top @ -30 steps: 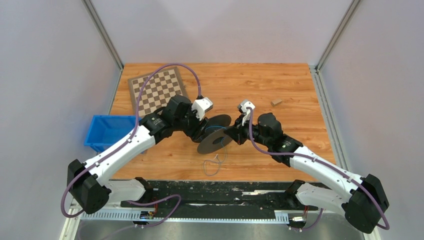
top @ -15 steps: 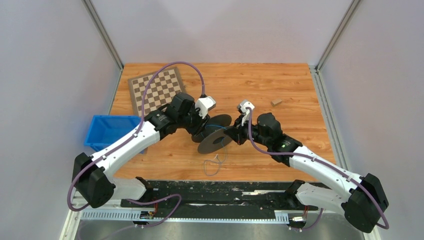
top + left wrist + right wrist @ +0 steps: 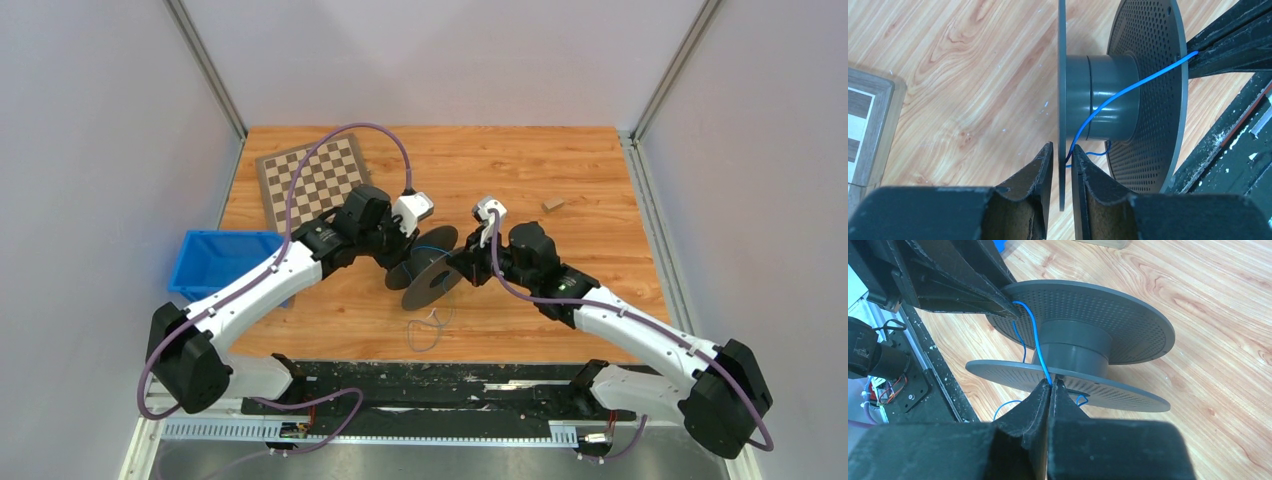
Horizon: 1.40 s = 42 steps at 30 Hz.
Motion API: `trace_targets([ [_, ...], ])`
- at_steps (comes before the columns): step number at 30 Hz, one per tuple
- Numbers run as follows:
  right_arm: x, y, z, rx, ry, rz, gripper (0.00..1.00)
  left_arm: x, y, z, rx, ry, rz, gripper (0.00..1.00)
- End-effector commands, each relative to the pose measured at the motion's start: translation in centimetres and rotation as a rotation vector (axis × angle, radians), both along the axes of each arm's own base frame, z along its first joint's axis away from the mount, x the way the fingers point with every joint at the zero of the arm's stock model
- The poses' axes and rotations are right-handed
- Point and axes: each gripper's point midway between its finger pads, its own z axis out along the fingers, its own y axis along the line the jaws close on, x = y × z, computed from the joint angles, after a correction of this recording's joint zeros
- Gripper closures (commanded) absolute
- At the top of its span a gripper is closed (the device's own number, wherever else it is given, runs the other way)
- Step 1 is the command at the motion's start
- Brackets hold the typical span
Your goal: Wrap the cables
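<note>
A thin blue cable [image 3: 1108, 102] runs across the hub of a dark grey two-disc spool [image 3: 430, 272] held above the table's middle. My left gripper [image 3: 1062, 156] is closing on the rim of one spool disc [image 3: 1062, 75], which sits edge-on between its fingers. My right gripper [image 3: 1053, 385] is shut on the cable [image 3: 1035, 335] just beside the other disc [image 3: 1083, 310], and the strand is taut up to the left fingers [image 3: 963, 285]. The cable's loose end lies in a loop [image 3: 428, 330] on the wood below. Both grippers meet at the spool in the top view, left gripper [image 3: 405, 268] and right gripper [image 3: 462, 266].
A chessboard [image 3: 315, 180] lies at the back left. A blue bin [image 3: 220, 262] stands at the left edge. A small wooden block [image 3: 553, 204] lies at the back right. A black rail [image 3: 450, 385] runs along the near edge.
The left wrist has shifted slightly right, and the right gripper has moved a little left. The spool has barely moved. The left gripper has nearly closed; the right grip is unchanged.
</note>
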Motion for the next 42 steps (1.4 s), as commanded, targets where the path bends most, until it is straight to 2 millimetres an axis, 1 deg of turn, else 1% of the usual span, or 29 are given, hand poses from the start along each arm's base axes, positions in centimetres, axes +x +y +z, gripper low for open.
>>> trace_targets([
  [1, 1.2, 0.4, 2.5, 0.049, -0.036, -0.034, 1.0, 0.9, -0.9, 1.1, -0.045, -0.031, 0.003, 0.74],
  [7, 1.2, 0.4, 2.5, 0.051, -0.03, -0.041, 1.0, 1.0, -0.9, -0.2, -0.033, 0.005, 0.028, 0.74],
  [14, 1.3, 0.2, 2.4, 0.053, -0.028, -0.049, 1.0, 1.2, -1.0, -0.7, -0.036, 0.018, 0.047, 0.76],
  [15, 1.3, 0.2, 2.4, 0.053, -0.027, -0.051, 1.0, 1.2, -1.0, -0.8, -0.039, 0.02, 0.05, 0.8],
  [16, 1.3, 0.2, 2.4, 0.052, -0.027, -0.051, 1.0, 1.2, -1.0, -0.8, -0.042, 0.021, 0.049, 0.88],
  [18, 1.3, 0.2, 2.5, 0.055, -0.026, -0.052, 1.0, 1.2, -1.2, -0.7, -0.051, 0.023, 0.055, 0.99],
  [19, 1.3, 0.2, 2.5, 0.057, -0.025, -0.052, 0.99, 1.2, -1.2, -0.6, -0.058, 0.023, 0.061, 1.0],
  [21, 1.4, 0.1, 2.8, 0.062, -0.027, -0.059, 0.94, 1.3, -1.1, -0.2, -0.07, 0.018, 0.081, 1.0],
  [23, 1.4, 0.1, 3.4, 0.072, -0.032, -0.063, 0.86, 2.0, -0.4, 0.2, -0.062, -0.002, 0.147, 1.0],
  [25, 1.1, 0.0, 4.2, 0.086, -0.039, -0.062, 0.76, 2.6, 0.7, 0.8, -0.046, -0.034, 0.22, 1.0],
  [26, 0.9, -0.1, 4.6, 0.095, -0.046, -0.057, 0.7, 3.0, 1.4, 1.3, -0.039, -0.055, 0.257, 1.0],
  [29, -0.1, -0.3, 5.6, 0.121, -0.073, -0.021, 0.55, 3.0, 2.9, 3.0, -0.032, -0.063, 0.342, 1.0],
  [30, -0.5, -0.4, 5.9, 0.132, -0.082, -0.01, 0.52, 2.8, 3.3, 4.0, -0.037, -0.066, 0.355, 1.0],
  [31, -0.7, -0.4, 6.2, 0.151, -0.089, -0.005, 0.48, 2.8, 3.7, 4.5, -0.041, -0.067, 0.387, 1.0],
  [32, -1.1, -0.5, 6.5, 0.176, -0.097, 0.002, 0.43, 2.5, 4.0, 5.6, -0.061, -0.066, 0.412, 1.0],
  [33, -1.4, -0.4, 6.5, 0.201, -0.098, 0.009, 0.38, 2.5, 4.3, 6.2, -0.069, -0.073, 0.435, 1.0],
  [36, -2.2, -0.1, 6.0, 0.287, -0.089, 0.033, 0.25, 1.6, 5.3, 9.4, -0.157, -0.088, 0.5, 1.0],
  [37, -2.5, 0.0, 5.7, 0.31, -0.085, 0.041, 0.23, 1.3, 5.8, 10.5, -0.185, -0.106, 0.522, 1.0],
  [38, -2.7, 0.1, 5.0, 0.321, -0.074, 0.049, 0.22, 1.0, 5.9, 11.2, -0.216, -0.101, 0.547, 1.0],
  [41, -3.0, 0.7, 4.4, 0.36, -0.067, 0.077, 0.21, 0.1, 7.1, 13.7, -0.299, -0.129, 0.598, 1.0],
  [42, -3.0, 0.9, 4.2, 0.368, -0.06, 0.085, 0.21, -0.1, 7.3, 14.1, -0.318, -0.127, 0.611, 1.0],
])
